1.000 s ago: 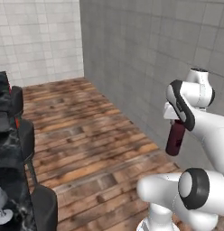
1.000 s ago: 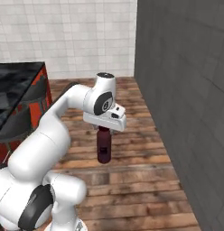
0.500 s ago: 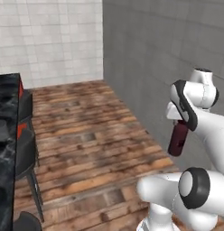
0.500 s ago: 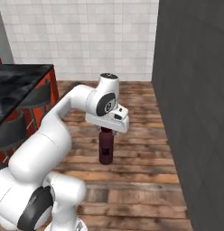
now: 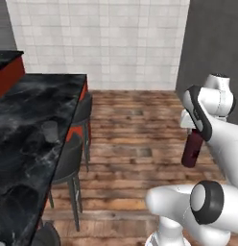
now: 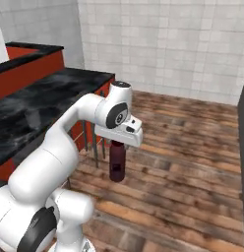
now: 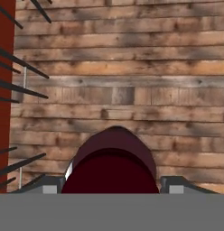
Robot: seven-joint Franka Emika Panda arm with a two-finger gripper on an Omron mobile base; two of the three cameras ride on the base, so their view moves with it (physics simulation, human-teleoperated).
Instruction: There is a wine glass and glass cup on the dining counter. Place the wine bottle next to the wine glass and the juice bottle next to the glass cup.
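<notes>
Carrying the juice bottle (image 6: 117,162), the pincer (image 6: 118,141) is clamped on its upper part, and the bottle hangs upright below the hand, long axis vertical, well above the wooden floor (image 6: 193,162). In the hand view the maroon shoulder of the bottle (image 7: 111,164) sits between the two fingertips (image 7: 47,185), confirming the grip.

The glass cup (image 5: 50,130) stands on the black tabletop (image 5: 25,144), near its right edge, to the left of the bottle and at a similar depth in the left base view. The bottle is well apart from the tabletop, with open floor between them. Stools (image 5: 68,163) stand along the tabletop's right side below the edge.

Judgement: the coming move runs leftward, and the bottle's base must clear the tabletop edge. Bare marble around the cup appears to offer room. The wine glass and wine bottle cannot be made out.
</notes>
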